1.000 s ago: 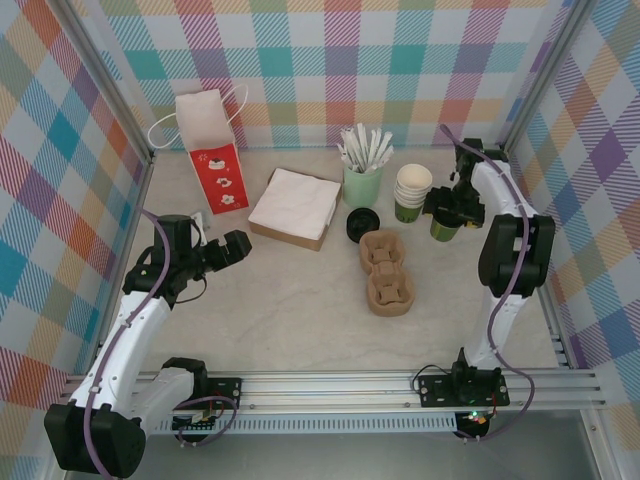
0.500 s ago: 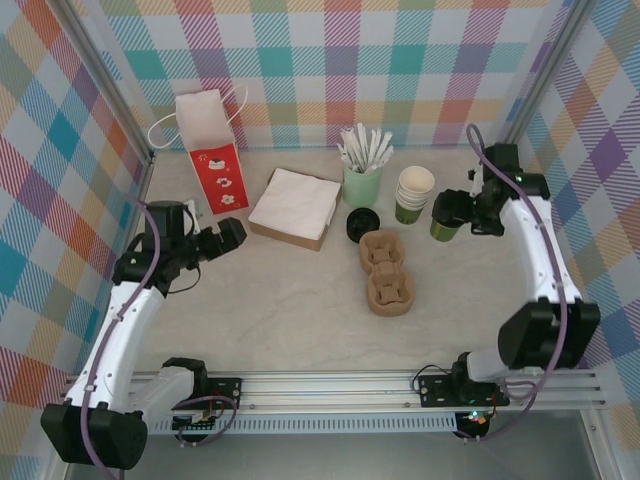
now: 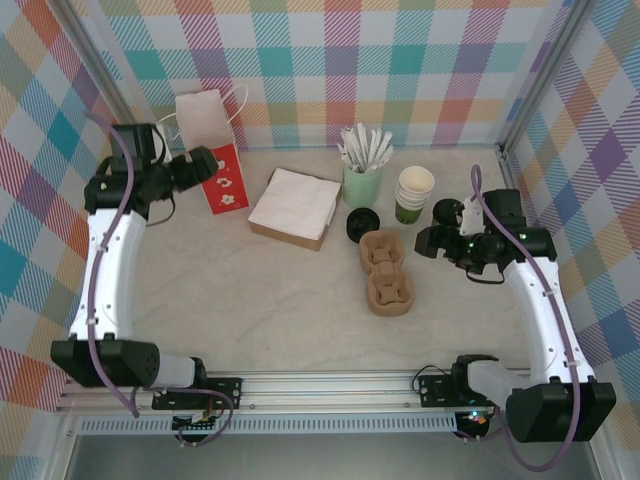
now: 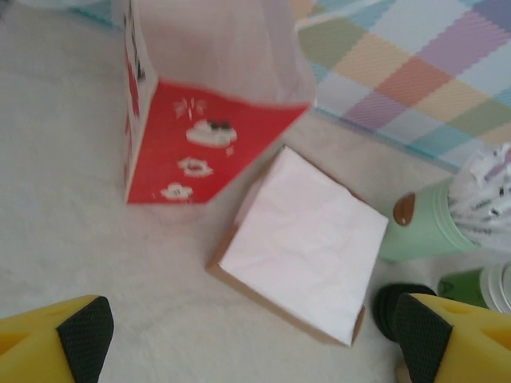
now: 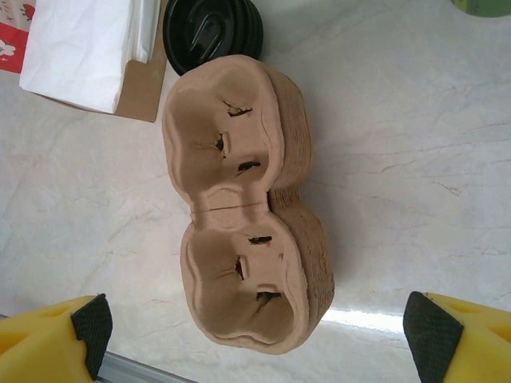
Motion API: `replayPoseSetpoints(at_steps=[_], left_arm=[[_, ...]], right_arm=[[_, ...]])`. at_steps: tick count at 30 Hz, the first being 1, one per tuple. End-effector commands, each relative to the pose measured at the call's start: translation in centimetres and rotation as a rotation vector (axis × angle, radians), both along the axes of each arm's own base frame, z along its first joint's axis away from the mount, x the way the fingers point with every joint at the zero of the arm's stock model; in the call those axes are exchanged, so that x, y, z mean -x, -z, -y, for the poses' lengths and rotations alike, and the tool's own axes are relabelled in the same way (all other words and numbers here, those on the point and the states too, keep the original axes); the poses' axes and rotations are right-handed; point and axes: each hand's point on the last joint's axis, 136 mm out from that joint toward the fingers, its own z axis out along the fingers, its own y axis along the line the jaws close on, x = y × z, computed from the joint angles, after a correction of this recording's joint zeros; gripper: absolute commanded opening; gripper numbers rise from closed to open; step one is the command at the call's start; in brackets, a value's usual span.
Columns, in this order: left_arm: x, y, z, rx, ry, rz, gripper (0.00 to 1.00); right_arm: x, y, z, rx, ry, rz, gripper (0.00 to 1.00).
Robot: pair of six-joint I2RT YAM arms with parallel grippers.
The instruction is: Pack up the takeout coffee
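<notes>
Clearly nothing is packed yet: the left hand and right hand both gape wide and hold nothing. A stack of spare black lids lies on the worktop, just beside the far end of the cardboard cup carrier, whose wells stand empty. The coffee cup, its lid on, shows just behind the right hand. The left hand faces the upright paper bag, which looks light, so a nudge could tip it. The carrier could skid if a cup goes in crooked.
</notes>
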Motion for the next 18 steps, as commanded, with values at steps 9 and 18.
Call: replayPoseSetpoints(at_steps=[9, 18], left_arm=[[-9.6, -0.1, -5.9, -0.307, -0.131, -0.057, 0.93], [-15.7, 5.1, -7.5, -0.385, -0.146, -0.153, 0.92]], right_arm=[[0.0, 0.1, -0.4, -0.01, -0.015, 0.005, 0.96], [0.2, 0.8, -0.3, -0.003, -0.013, -0.016, 0.96]])
